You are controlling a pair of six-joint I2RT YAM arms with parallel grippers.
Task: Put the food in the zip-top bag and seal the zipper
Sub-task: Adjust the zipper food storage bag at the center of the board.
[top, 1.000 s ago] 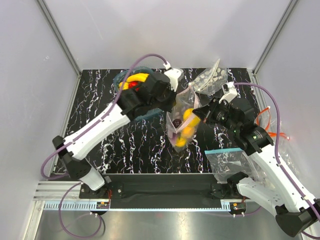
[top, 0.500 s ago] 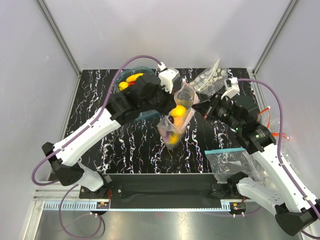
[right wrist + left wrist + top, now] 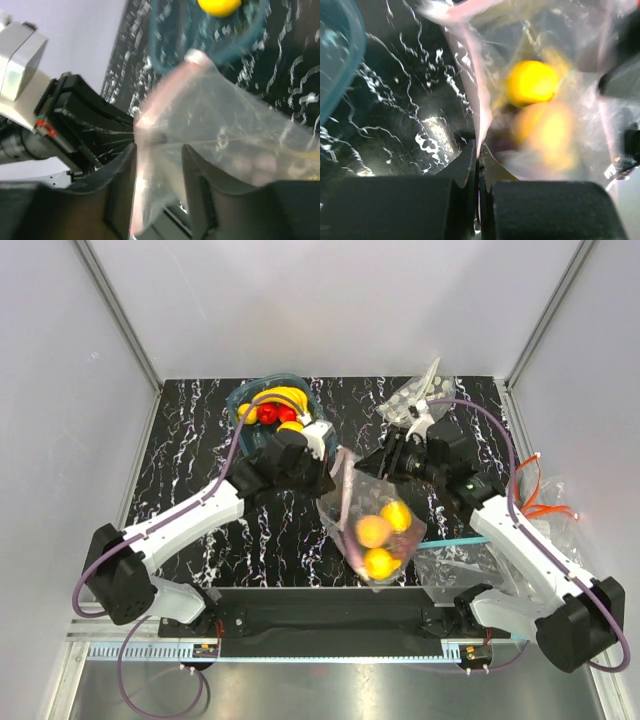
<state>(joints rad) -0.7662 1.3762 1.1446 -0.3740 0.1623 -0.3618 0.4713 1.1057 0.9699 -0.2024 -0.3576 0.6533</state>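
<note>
Zip-top bag [image 3: 350, 495], holding food [image 3: 374, 531], extended toward the surface's [image 3: 200, 460] near edge. Left pincer [image 3: 478, 162] clenched its zipper [image 3: 470, 60]; right pincer [image 3: 159, 170], parted, straddled the mouth, probably for sealing.

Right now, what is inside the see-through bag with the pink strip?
The zip-top bag shows three fruits: an orange round, a yellow lemon, another yellow one. Anything under them is covered.

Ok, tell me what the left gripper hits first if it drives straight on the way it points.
The left gripper is shut on the zipper of the zip-top bag, so it would push into the bag film at once, then probably the yellow fruit inside; depth is blurred.
</note>
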